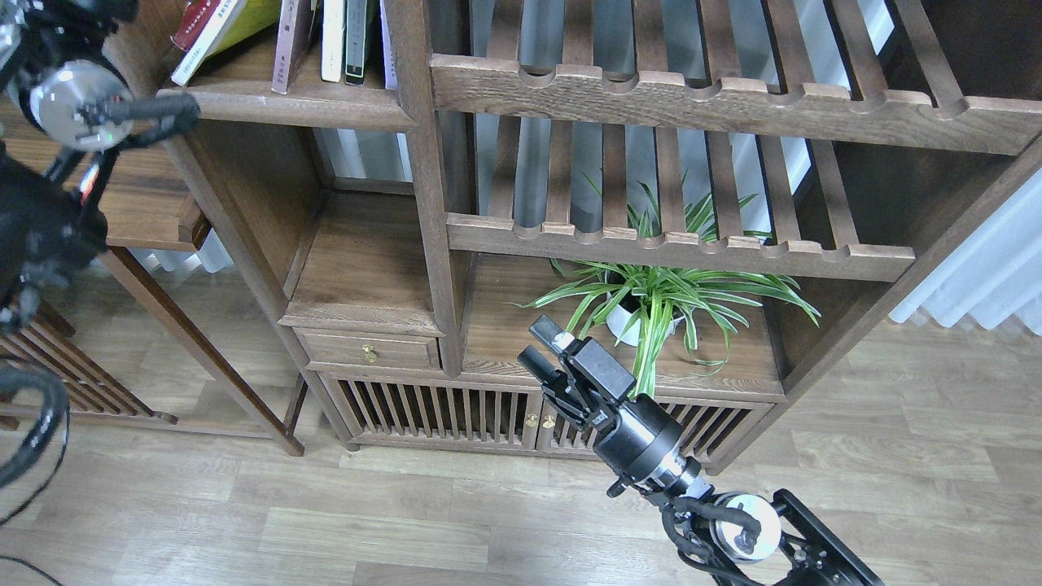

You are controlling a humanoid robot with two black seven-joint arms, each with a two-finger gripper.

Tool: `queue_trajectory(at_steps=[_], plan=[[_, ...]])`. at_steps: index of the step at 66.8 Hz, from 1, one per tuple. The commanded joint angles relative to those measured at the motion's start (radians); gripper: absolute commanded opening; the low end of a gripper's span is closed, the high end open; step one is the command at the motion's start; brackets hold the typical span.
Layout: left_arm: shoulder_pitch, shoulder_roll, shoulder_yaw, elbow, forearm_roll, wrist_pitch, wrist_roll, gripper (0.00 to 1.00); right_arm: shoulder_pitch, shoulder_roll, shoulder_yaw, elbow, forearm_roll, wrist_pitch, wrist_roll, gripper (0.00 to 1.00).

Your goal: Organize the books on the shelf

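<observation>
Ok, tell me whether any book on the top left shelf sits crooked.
Yes. At the left end of the shelf, the yellow-green book and the red book lean steeply rightward, while the books beside them stand nearly upright. Both grippers are away from them.

— Where is the right arm?

— It comes in from the near right corner and reaches up and to the left. The right gripper (539, 347) is at its far end, pointing away and leftward, its two black fingers parted by a narrow gap with nothing between them.

— And the wrist behind it?

— A round black housing, then a silver ring and looped black cables nearer the bottom edge.

— The left arm?

— It fills the far left edge, dark and blurred. A silver round joint with a black cable shows near the top. Its gripper lies outside the view.
</observation>
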Motion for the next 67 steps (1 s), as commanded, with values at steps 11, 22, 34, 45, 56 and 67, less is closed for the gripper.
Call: queue_trajectory(at_steps=[11,22,34,45,56,67], plan=[[0.152,-0.228,0.030,-0.012,-0.066,0.000,0.035,0.60,0.000,0.000,-0.016,0.032,0.000,0.000,0.013,0.94],[0.247,-0.228,0.099,-0.011,-0.066,0.000,0.056,0.82,0.000,0.000,-0.017,0.032,0.000,0.000,0.013,0.94],[0.304,-0.228,0.181,-0.012,-0.066,0.000,0.058,0.93,0.002,0.000,-0.017,0.032,0.000,0.000,0.013,0.94],[0.348,-0.228,0.202,-0.011,-0.066,0.000,0.059,0.99,0.000,0.000,-0.023,0.032,0.000,0.000,0.013,0.94],[0.407,-0.228,0.245,-0.011,-0.064,0.000,0.069,0.99,0.000,0.000,-0.022,0.032,0.000,0.000,0.013,0.94],[0.408,-0.228,0.254,-0.012,-0.066,0.000,0.099,0.99,-0.002,0.000,-0.022,0.032,0.000,0.000,0.013,0.94]])
